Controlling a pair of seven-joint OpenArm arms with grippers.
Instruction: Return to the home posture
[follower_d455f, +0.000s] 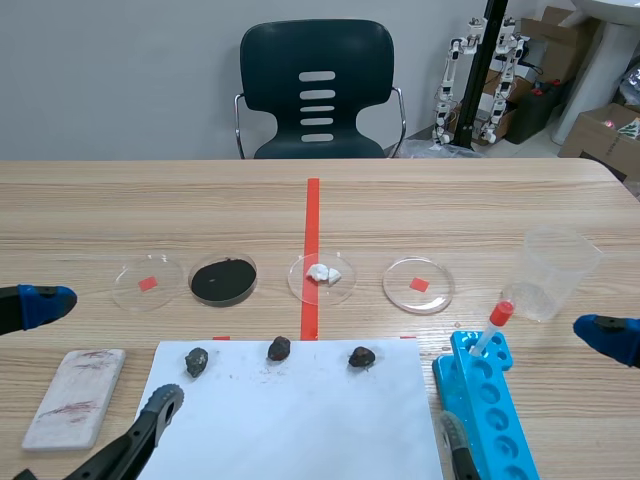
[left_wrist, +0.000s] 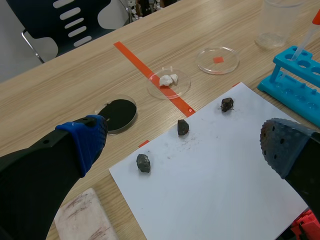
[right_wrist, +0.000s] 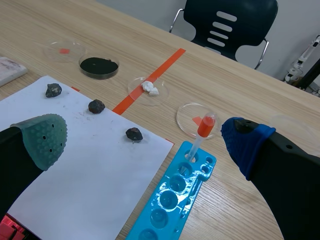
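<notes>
Left tool (left_wrist: 185, 145) and right tool (right_wrist: 145, 140) gape near three rocks (follower_d455f: 196, 361) (follower_d455f: 279, 348) (follower_d455f: 361, 356), four dishes (follower_d455f: 130, 275) (follower_d455f: 194, 282) (follower_d455f: 305, 287) (follower_d455f: 400, 280).

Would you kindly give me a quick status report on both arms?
Left gripper open, empty. Right gripper open, empty. Both well above the table. Nothing seen in the way.

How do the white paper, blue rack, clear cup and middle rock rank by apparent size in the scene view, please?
white paper
blue rack
clear cup
middle rock
Rack over cup is unsure: the rack is nearer.
</notes>
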